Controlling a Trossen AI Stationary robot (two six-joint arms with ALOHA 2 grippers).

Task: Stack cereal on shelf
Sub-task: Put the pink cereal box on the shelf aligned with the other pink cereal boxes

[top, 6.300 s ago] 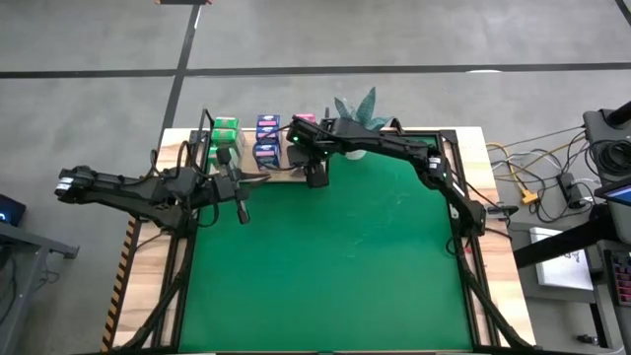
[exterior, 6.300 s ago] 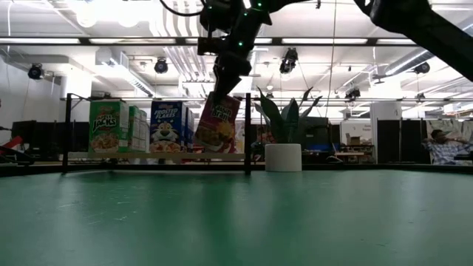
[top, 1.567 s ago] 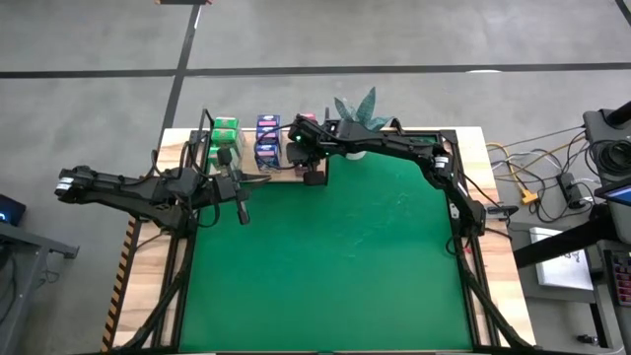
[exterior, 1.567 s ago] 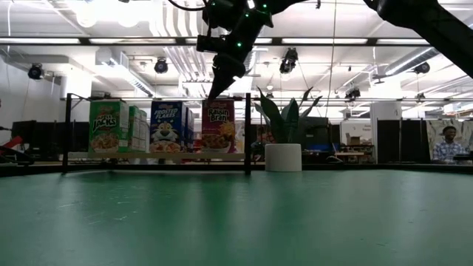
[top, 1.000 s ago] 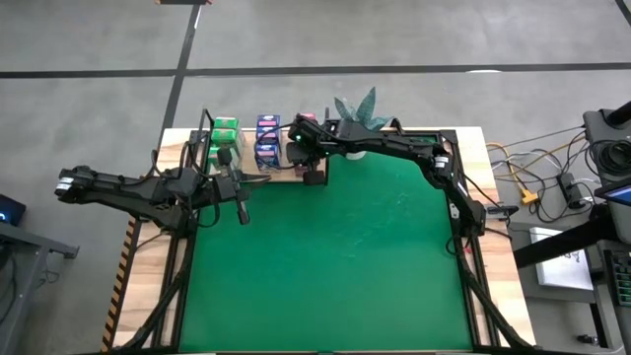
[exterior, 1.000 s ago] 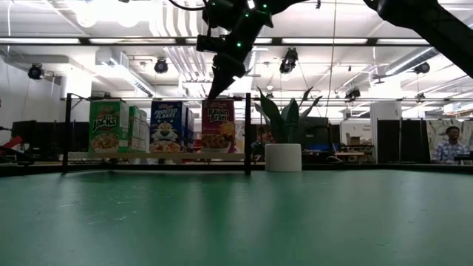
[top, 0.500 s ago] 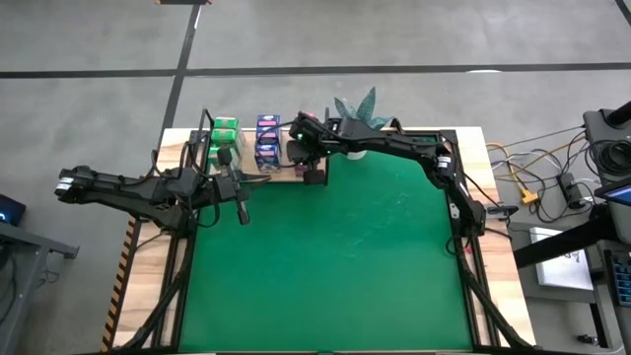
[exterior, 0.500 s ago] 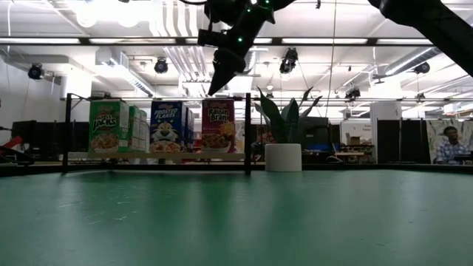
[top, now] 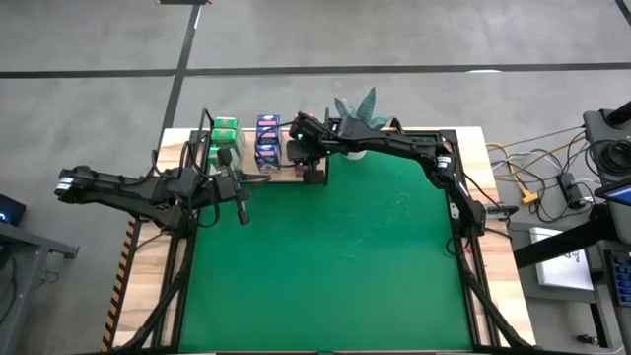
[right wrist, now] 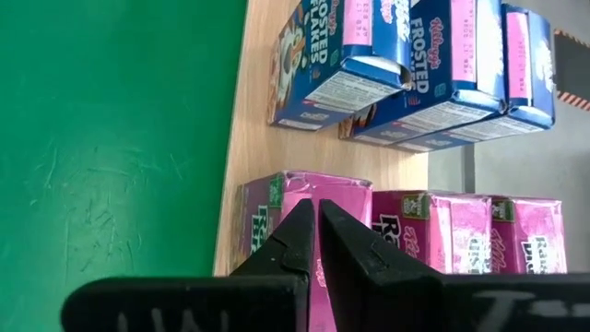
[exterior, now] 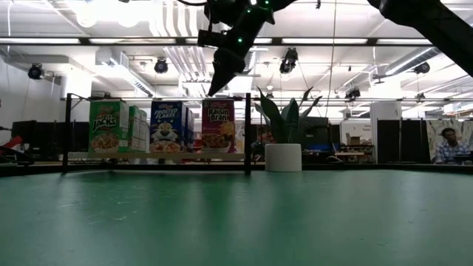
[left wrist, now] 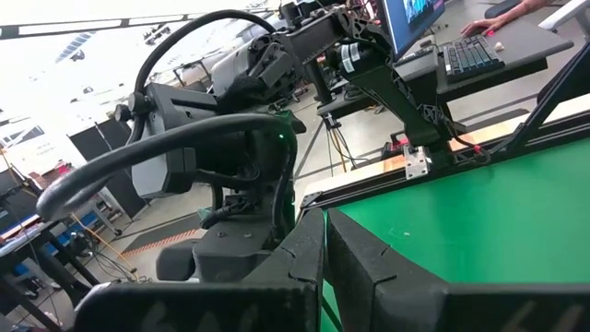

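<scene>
Seen from above, a green felt table (top: 335, 266) is filling the middle of the frame, with two dark robot arms reaching over it. At the far edge, a light-wood shelf (right wrist: 263, 157) with thin black posts is carrying the cereal in three rows: green cartons (top: 224, 135) on the left, blue-and-white cartons (top: 267, 138) in the middle, and pink cartons (right wrist: 433, 221) on the right. In the low view all three rows are standing upright side by side, fronts facing the table, and a potted plant (exterior: 284, 144) is sitting just right of the shelf.

The right gripper (right wrist: 316, 235) is hanging above the front pink carton, clear of its top edge in the low view. Its fingers (right wrist: 286, 242) are pressed together with nothing between them.

The left gripper (top: 240, 205) is waiting high over the table's left side, near the front corner of the shelf. Its fingers (left wrist: 364, 263) are appearing closed against each other and empty, though the wrist camera is showing only their backs, so a thin gap cannot be ruled out.

A person (exterior: 447, 145) is sitting far back in the room, at the right.
</scene>
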